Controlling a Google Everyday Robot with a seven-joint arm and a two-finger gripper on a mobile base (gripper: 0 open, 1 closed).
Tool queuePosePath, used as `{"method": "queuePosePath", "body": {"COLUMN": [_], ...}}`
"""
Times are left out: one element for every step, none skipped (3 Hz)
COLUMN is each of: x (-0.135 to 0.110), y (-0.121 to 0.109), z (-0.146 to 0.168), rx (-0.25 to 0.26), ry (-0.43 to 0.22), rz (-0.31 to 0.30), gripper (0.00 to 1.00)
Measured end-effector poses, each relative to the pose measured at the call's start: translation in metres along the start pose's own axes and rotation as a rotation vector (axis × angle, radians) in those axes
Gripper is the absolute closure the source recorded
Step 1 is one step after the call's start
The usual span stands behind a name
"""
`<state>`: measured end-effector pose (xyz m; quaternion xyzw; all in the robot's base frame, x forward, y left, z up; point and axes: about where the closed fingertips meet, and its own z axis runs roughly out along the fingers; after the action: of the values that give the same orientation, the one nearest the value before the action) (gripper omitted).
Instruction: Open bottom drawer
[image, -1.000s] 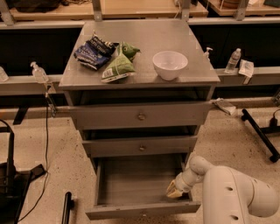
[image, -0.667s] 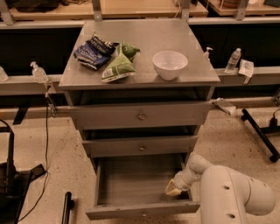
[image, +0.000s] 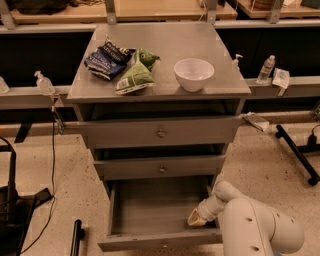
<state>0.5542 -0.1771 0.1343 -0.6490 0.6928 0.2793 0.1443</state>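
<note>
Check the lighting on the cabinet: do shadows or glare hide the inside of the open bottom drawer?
Camera view: warm overhead light, brightest on the cabinet top, no glare on the white bowl; the bottom drawer is shaded yet readable; the gripper, in its right front corner, is lit.

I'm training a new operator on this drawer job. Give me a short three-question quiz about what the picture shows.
1. True or false: the bottom drawer is shut.
2. Where is the claw? A) on the top drawer's knob; B) inside the bottom drawer, by its front corner on the view's right; C) on the floor.
3. Fill in: next to the snack bags on the cabinet top stands a white ____.
Key: 1 false, it is pulled out; 2 B; 3 bowl.
</note>
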Motion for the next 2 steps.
{"method": "queuePosePath", "body": {"x": [0.0113, 0.0091], "y": [0.0146, 0.0198], "z": [0.0137, 0.0105], "rx": [-0.011, -0.016], "ry": [-0.048, -0.065], "rz": [-0.002, -0.001], "gripper": [1.0, 1.0]}}
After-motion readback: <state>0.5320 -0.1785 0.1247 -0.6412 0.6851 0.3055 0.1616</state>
